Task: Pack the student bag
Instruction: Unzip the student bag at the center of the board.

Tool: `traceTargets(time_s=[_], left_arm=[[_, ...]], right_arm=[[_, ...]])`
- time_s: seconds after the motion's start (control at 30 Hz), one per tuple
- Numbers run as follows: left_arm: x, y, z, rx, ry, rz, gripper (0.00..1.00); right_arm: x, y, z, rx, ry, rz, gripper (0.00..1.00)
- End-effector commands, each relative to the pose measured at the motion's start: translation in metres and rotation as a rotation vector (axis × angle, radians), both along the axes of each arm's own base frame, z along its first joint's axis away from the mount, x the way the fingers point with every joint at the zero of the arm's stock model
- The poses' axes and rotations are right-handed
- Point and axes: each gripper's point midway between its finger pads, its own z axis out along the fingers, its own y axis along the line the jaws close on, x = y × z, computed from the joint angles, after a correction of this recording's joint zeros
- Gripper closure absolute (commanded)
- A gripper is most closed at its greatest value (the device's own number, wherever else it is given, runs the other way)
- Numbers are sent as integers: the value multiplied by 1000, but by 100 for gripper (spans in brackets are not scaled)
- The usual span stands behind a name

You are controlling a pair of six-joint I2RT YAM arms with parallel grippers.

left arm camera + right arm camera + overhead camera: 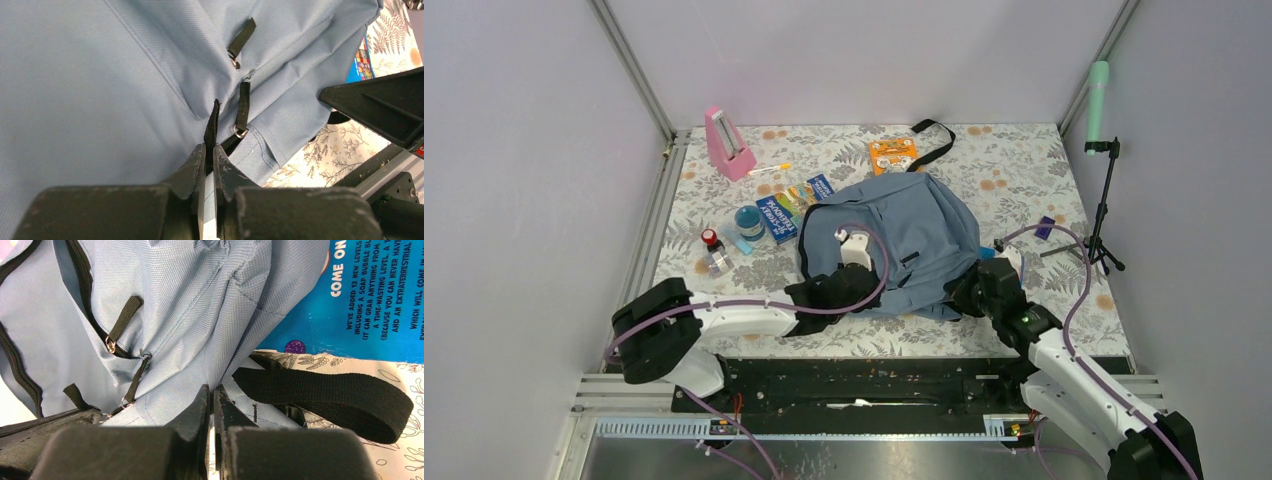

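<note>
Pale walls close in a table covered with a floral-print cloth (pixel 1014 180), and the student bag (pixel 914 235) lies flat near its middle, slightly toward the near edge, its grey-blue fabric creased. From the near left, the left gripper (pixel 210 147) has its jaws clenched on a black webbing tab (pixel 212 122) that stands up from the bag's seam, just beside two black zipper pulls with metal rings. From the near right, the right gripper (pixel 212 389) meets the bag's near right corner, its fingers pressed together with a fold of the bag's fabric running down between the tips, so it appears to pinch the cloth there. A black strap loop (pixel 325 395) lies on the cloth just right of those fingers, and a blue printed book (pixel 370 295) pokes out from under the bag's edge. To the left of the bag, well apart from both grippers, sit a blue booklet (pixel 777 218), a round blue jar (pixel 749 220) and a small red-capped bottle (pixel 713 240). Farther back stand a pink wedge-shaped object (pixel 727 143) and an orange packet (pixel 892 154), the latter close to another black strap (pixel 934 140) trailing from the bag's far side. At the right edge of the table a black tripod (pixel 1106 210) holds a pale green cylinder (pixel 1100 95) upright.
</note>
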Motion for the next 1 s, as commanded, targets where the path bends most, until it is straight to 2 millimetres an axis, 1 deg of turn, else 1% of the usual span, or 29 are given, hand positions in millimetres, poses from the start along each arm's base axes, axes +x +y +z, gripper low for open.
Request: traceTargets(time_s=[0.0, 0.27, 0.53, 0.8, 0.97], left_arm=[[20, 13, 26, -55, -99, 115, 100], [25, 29, 33, -35, -146, 168, 100], [30, 48, 48, -17, -202, 223, 100], [30, 61, 54, -11, -219, 248, 100], [31, 72, 55, -18, -218, 263, 100]], right_arm=[[3, -19, -2, -69, -36, -68, 100], [2, -21, -1, -69, -42, -75, 100], [1, -24, -2, -85, -38, -76, 100], [0, -25, -2, -86, -38, -81, 100], [0, -26, -2, -93, -39, -82, 100]])
